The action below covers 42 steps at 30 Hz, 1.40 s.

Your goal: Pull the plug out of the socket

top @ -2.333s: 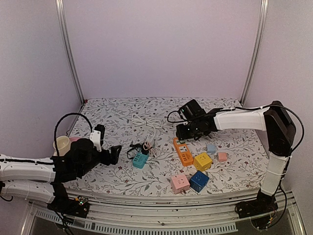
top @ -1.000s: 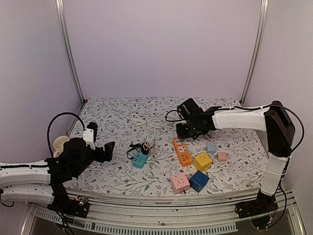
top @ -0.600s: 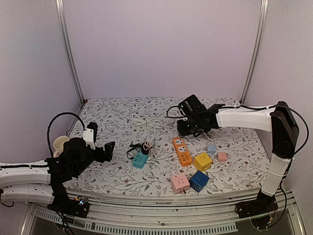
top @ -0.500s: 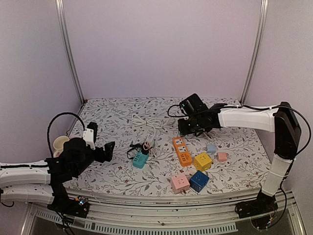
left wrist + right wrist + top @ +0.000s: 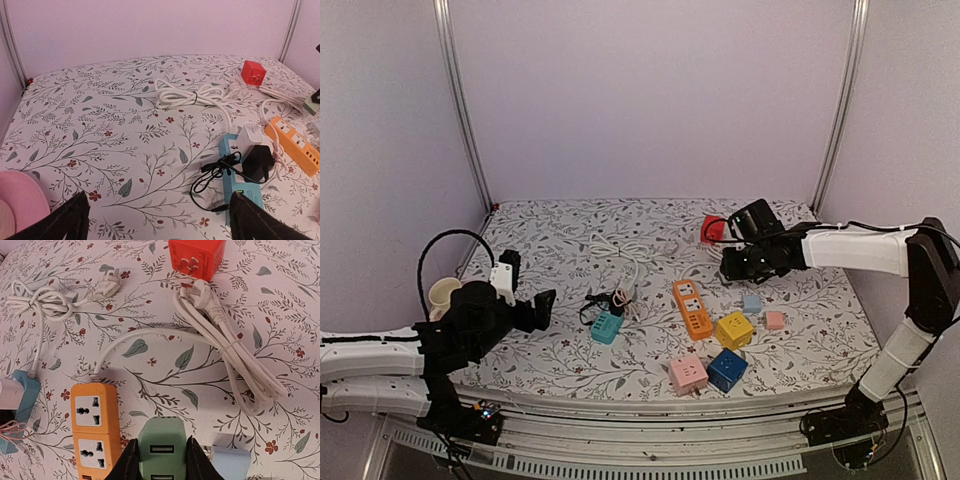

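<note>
Because the teal power strip [image 5: 241,192] lies just ahead of my left gripper [image 5: 157,200], I have that gripper held well above the table with its fingers spread wide. They touch nothing. I judge it is parked there to brace the strip if a pull calls for it. A black plug [image 5: 258,162] and a white plug [image 5: 254,135] sit seated in the strip's far end, thin black cord tangled across it.

Further out and to the right, the orange power strip [image 5: 95,425] lies flat on the table [image 5: 550,240], and both sockets I can see on it are bare. My right gripper [image 5: 160,455] is clamped on a green USB adapter [image 5: 161,437], held just beside that strip. As far as I can tell it is seated in nothing, so I read this plug as already free of its socket.

Beyond it lies a bundled white cable [image 5: 235,360]. Farthest off, just beside that cable's plug, a red cube adapter [image 5: 195,257] rests with its prongs exposed.
</note>
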Tool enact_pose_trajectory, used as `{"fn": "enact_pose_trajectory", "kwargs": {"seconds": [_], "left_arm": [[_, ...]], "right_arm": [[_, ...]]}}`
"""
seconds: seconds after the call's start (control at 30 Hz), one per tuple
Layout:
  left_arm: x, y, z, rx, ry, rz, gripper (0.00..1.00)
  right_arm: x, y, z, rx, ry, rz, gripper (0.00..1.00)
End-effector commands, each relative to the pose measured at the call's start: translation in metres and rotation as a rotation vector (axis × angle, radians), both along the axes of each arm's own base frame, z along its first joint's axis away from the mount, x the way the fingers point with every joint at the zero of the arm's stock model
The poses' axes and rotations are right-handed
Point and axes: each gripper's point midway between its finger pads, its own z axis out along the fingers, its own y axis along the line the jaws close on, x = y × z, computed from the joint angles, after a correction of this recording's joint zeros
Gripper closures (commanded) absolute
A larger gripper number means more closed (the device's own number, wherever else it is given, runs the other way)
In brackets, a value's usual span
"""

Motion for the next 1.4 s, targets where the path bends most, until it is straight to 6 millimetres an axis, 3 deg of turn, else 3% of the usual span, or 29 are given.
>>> {"fn": "enact_pose_trajectory", "kwargs": {"seconds": [0.0, 0.13, 0.57, 0.87, 1.17, 1.37], "left_arm": [[0.003, 0.002, 0.001, -0.014, -0.007, 0.012, 0.03], [0.003, 0.003, 0.002, -0.015, -0.006, 0.015, 0.03], [0.003, 0.003, 0.001, -0.014, -0.002, 0.014, 0.03], [0.003, 0.003, 0.000, -0.015, -0.002, 0.014, 0.02], [0.004, 0.003, 0.001, -0.017, -0.002, 0.010, 0.03], [0.004, 0.000, -0.001, -0.012, 0.005, 0.002, 0.03]], "right_arm": [[0.002, -0.005, 0.002, 0.158, 0.009, 0.013, 0.86], [-0.001, -0.010, -0.013, 0.218, 0.045, 0.016, 0.86], [0.004, 0.005, -0.029, 0.334, 0.092, 0.059, 0.84], [0.011, 0.002, -0.046, 0.393, 0.139, 0.054, 0.82], [0.007, -0.012, -0.057, 0.352, 0.149, 0.013, 0.56], [0.005, -0.025, -0.052, 0.293, 0.130, -0.019, 0.50]]}}
